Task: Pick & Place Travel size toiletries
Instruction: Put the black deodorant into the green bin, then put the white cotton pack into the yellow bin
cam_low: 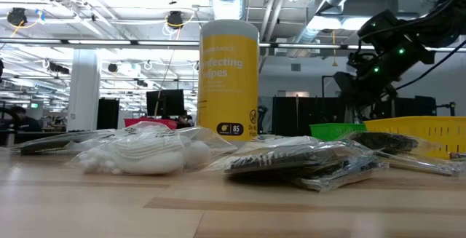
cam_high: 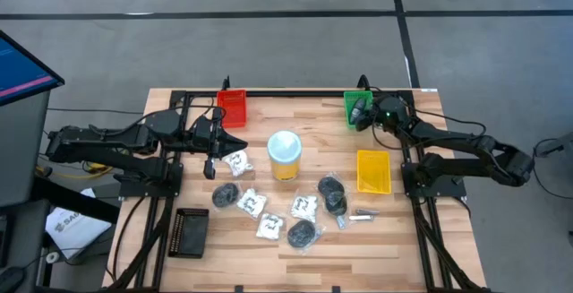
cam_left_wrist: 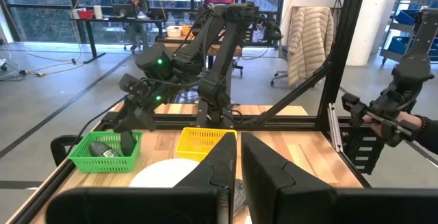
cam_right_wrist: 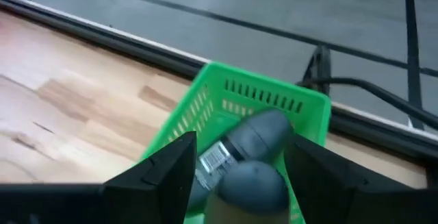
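Two small dark cone-topped bottles (cam_right_wrist: 250, 157) lie in the green slotted tray (cam_right_wrist: 274, 97), the right gripper (cam_right_wrist: 236, 172) released above them. White sachets (cam_high: 253, 203) and dark bagged bundles (cam_high: 332, 193) await on the wooden surface (cam_high: 430, 239); left gripper (cam_left_wrist: 238, 176) nearly clenched, empty.

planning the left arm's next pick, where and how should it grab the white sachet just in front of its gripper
Judging from the high view, take the white sachet across its middle, coming straight down from above. It lies flat on the table, so no side gives the fingers an edge. The left gripper is right beside it; the yellow tub stands on its other side, so a vertical approach probably avoids knocking it.
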Robot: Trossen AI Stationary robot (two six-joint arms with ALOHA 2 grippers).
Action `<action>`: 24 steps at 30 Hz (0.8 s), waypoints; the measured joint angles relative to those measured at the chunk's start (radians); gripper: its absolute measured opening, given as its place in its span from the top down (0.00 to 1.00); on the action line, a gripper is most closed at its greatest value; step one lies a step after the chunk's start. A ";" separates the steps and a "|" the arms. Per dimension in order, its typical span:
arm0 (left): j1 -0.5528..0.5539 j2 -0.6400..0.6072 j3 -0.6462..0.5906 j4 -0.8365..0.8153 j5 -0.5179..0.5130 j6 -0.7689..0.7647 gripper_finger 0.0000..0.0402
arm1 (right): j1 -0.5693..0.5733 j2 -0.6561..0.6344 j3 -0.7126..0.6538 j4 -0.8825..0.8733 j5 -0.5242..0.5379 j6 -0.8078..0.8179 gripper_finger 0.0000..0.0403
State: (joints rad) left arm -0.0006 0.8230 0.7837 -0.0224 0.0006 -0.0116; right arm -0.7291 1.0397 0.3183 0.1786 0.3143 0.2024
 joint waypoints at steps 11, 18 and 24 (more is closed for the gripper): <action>0.000 0.000 0.000 -0.115 0.005 -0.075 0.96 | 0.119 0.000 0.088 0.005 -0.002 -0.045 0.54; 0.000 0.008 -0.062 -0.260 0.004 -0.159 0.96 | 0.181 0.000 0.146 0.002 -0.003 -0.056 0.55; 0.000 0.007 -0.180 -0.259 -0.005 -0.154 0.96 | 0.233 0.000 0.181 0.002 -0.002 -0.056 0.55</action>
State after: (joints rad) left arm -0.0006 0.8303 0.6033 -0.2812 -0.0042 -0.1660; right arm -0.4963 1.0393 0.4992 0.1802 0.3119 0.1463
